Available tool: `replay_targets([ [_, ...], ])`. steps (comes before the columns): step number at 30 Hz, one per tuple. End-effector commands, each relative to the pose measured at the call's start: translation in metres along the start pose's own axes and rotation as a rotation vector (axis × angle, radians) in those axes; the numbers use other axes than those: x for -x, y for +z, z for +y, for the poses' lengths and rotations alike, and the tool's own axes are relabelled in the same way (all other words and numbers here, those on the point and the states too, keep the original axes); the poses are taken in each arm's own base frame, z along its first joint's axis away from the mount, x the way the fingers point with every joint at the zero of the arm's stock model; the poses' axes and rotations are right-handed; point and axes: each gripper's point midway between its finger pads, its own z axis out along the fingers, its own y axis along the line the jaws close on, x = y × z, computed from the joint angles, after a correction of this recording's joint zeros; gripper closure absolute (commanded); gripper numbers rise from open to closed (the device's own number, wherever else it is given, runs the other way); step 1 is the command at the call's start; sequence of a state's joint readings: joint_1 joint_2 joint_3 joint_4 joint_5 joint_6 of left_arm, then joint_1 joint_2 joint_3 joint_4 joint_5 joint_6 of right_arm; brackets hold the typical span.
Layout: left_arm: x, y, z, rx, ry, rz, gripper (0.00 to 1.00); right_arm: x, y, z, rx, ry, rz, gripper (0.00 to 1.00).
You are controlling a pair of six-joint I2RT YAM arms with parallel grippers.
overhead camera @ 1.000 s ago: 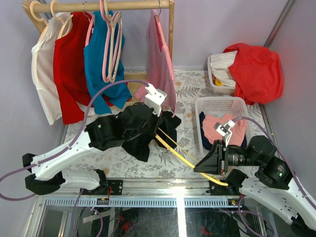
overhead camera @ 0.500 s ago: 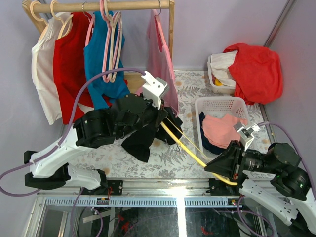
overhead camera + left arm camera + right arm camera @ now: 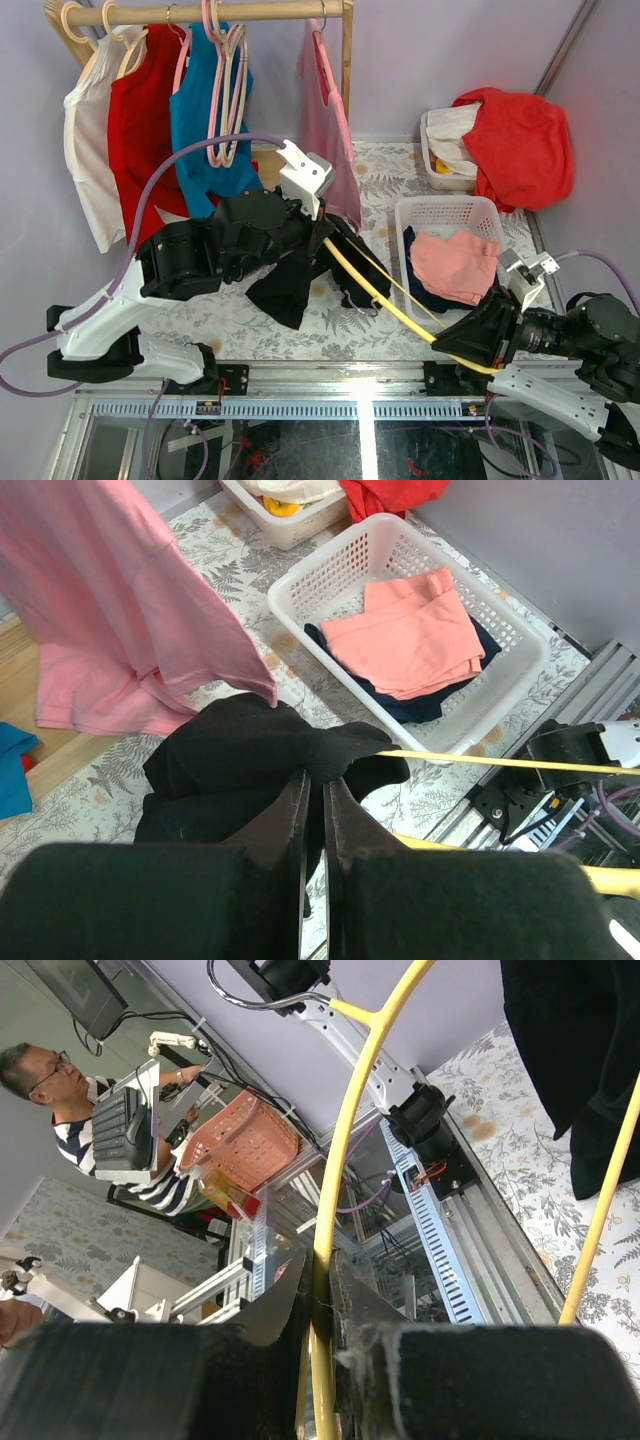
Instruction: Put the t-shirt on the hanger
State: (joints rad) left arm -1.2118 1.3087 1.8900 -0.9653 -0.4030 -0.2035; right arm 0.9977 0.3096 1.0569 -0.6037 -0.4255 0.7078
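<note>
Black t-shirt (image 3: 285, 290) pinched tight in the left gripper (image 3: 314, 777); the right gripper (image 3: 320, 1265) clamps the yellow hanger (image 3: 372, 292).

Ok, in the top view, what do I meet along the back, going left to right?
White shirt → red shirt → teal shirt → pink shirt → red cloth.
</note>
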Motion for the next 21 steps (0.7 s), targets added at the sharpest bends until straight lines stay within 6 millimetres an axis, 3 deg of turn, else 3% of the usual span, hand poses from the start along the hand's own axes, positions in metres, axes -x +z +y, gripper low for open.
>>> replay_targets([
  [1, 0.009, -0.004, -0.009, -0.045, 0.024, -0.020, 1.00, 0.018, 0.004, 0.008, 0.054, -0.028, -0.099, 1.00],
  [8, 0.003, -0.009, -0.018, -0.109, 0.015, -0.024, 1.00, 0.013, 0.014, -0.004, 0.023, 0.045, -0.092, 1.00],
  [15, -0.025, -0.008, -0.017, -0.118, -0.003, 0.005, 1.00, 0.038, 0.020, -0.008, -0.011, 0.120, -0.209, 1.00],
  [21, -0.040, -0.011, -0.012, -0.109, -0.028, 0.020, 1.00, 0.049, 0.033, -0.005, -0.031, 0.182, -0.209, 1.00],
])
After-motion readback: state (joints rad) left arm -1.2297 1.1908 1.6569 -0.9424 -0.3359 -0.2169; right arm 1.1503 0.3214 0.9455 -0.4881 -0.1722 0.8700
